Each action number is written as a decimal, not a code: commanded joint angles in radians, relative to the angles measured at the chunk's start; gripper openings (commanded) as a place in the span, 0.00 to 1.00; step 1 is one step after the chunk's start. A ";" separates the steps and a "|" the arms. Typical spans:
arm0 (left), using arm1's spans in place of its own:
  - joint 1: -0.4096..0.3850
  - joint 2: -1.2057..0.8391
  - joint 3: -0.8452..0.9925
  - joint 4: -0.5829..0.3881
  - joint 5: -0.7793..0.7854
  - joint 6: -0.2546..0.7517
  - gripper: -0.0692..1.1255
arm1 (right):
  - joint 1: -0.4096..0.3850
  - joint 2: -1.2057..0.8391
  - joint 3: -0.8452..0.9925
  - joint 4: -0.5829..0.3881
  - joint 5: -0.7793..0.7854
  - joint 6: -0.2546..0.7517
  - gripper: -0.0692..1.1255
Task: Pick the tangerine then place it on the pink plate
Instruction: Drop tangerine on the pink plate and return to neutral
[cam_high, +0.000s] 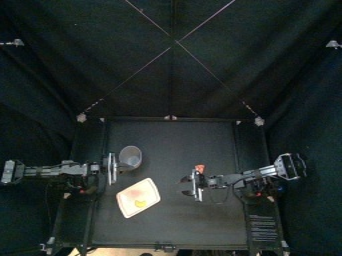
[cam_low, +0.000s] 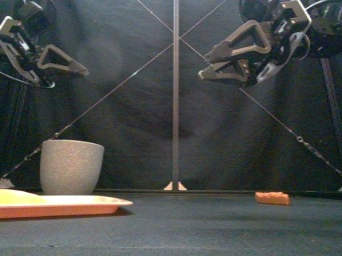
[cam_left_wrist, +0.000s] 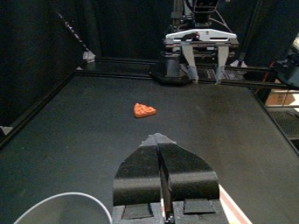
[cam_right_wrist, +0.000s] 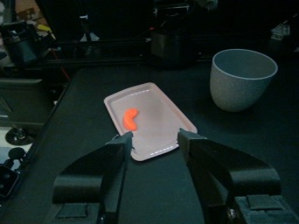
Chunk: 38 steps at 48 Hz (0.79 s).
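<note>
The black table stands inside black curtains. The left gripper hangs raised by the table's left edge, its jaws pressed together on nothing, with the grey cup just beside it. The pink tray lies between the grippers and carries the curved orange tangerine. The right gripper hovers high, jaws spread and empty. An orange-red wedge lies just beside it, toward the back curtain.
</note>
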 joint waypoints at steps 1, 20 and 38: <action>0.003 0.002 -0.011 0.000 -0.009 0.000 0.19 | 0.002 -0.028 -0.011 -0.002 -0.009 -0.002 0.76; 0.003 0.002 -0.014 0.000 -0.009 0.002 0.19 | 0.003 -0.028 -0.011 -0.038 -0.009 -0.005 0.76; 0.003 0.002 -0.011 0.000 -0.009 0.002 0.19 | -0.003 -0.028 -0.009 -0.038 -0.009 -0.008 0.76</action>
